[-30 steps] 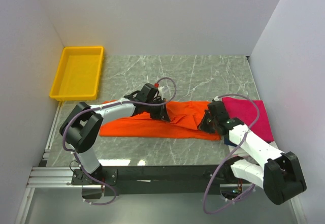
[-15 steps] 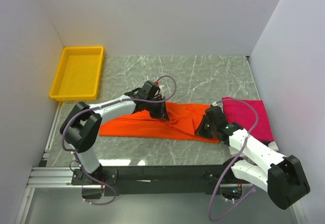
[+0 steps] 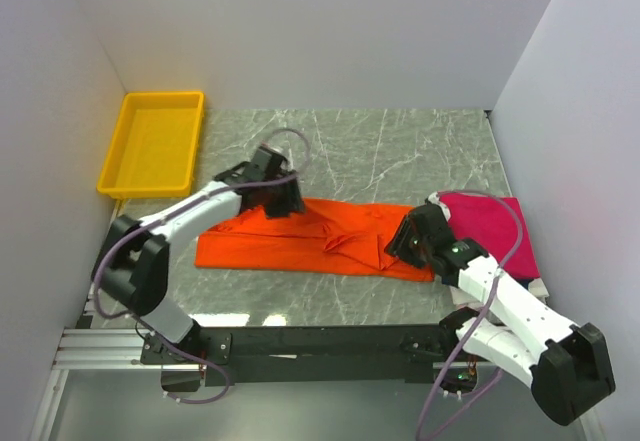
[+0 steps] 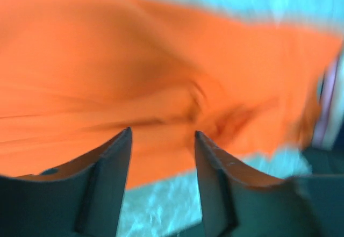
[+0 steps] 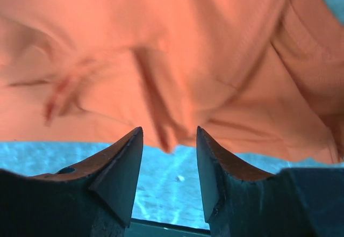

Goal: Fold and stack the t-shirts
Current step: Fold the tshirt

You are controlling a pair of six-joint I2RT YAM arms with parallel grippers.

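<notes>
Left gripper [image 4: 163,132] has pulled back toward upper left, and it and right gripper [image 5: 170,129] have let go, jaws apart and empty; bright orange cloth t-shirt [image 3: 300,241] lies mid-frame as a long folded band, so further folds and stacking look outstanding.

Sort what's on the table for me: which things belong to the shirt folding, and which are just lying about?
Part of the job:
- orange shirt, in a long folded band in the middle
- pink shirt, at the right end

Just lying about:
- yellow tray, far left corner, nothing in it
</notes>
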